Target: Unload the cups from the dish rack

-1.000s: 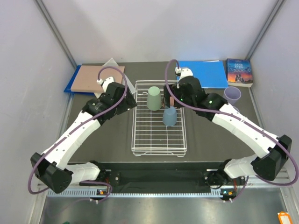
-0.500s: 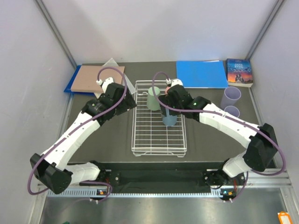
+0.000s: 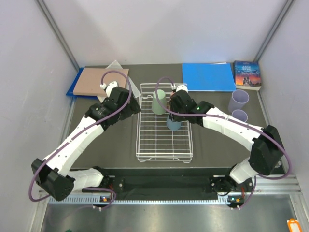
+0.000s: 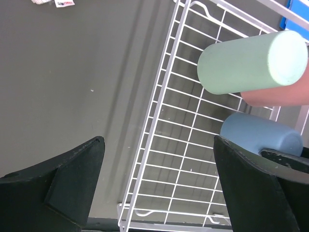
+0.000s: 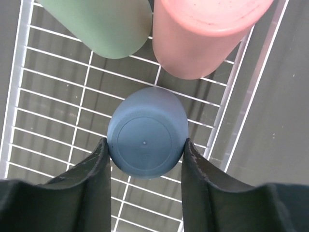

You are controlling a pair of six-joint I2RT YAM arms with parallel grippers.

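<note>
Blue cup (image 5: 147, 133): upside down in the dish rack (image 4: 161, 101), just beside the pink cup (image 5: 203, 38).
Right fingers (image 5: 96, 183): seemingly pinching its sides; you should lift straight up, clear of that neighbour.
Left fingers (image 4: 72, 179): spread, idle beside the rack.

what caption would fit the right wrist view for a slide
Right tool closed on the upturned blue cup in the dish rack, green cup and pink cup just beyond

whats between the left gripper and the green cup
Just the dish rack's wire side and bare grid, no other cup. The left wrist view shows it, from the open left gripper to the green cup.
</note>
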